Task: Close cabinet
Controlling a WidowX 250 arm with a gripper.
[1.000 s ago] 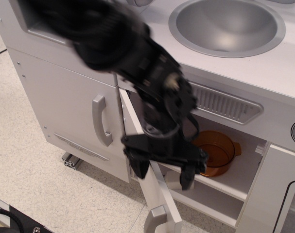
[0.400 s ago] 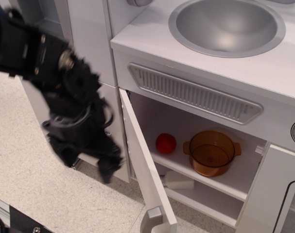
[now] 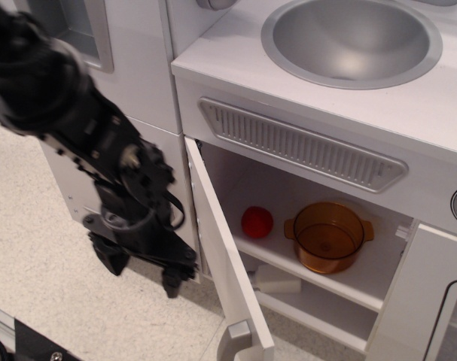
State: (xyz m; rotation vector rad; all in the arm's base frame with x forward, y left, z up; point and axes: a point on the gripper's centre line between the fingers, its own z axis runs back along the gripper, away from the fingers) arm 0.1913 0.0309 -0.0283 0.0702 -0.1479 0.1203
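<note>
The cabinet (image 3: 311, 263) under the sink stands open. Its white door (image 3: 222, 256) swings out toward me, and the grey bar handle (image 3: 232, 340) shows at the door's lower end. Inside, a red ball (image 3: 257, 222) and a clear orange pot (image 3: 330, 237) sit on the upper shelf. A white object (image 3: 277, 280) lies on the lower shelf. My black gripper (image 3: 141, 271) hangs low, left of the door on its outer side, a short gap away. Its fingers (image 3: 172, 282) are apart and hold nothing.
A round metal sink (image 3: 352, 41) is set in the counter above a grey vent grille (image 3: 303, 147). A white door with a black-outlined window (image 3: 443, 301) stands at right. My arm hides the taller door at left. The floor (image 3: 47, 263) is speckled.
My arm has swung from in front of the cabinet opening to the left of the door, then dropped slightly toward the door's outer face. The door stays open.
</note>
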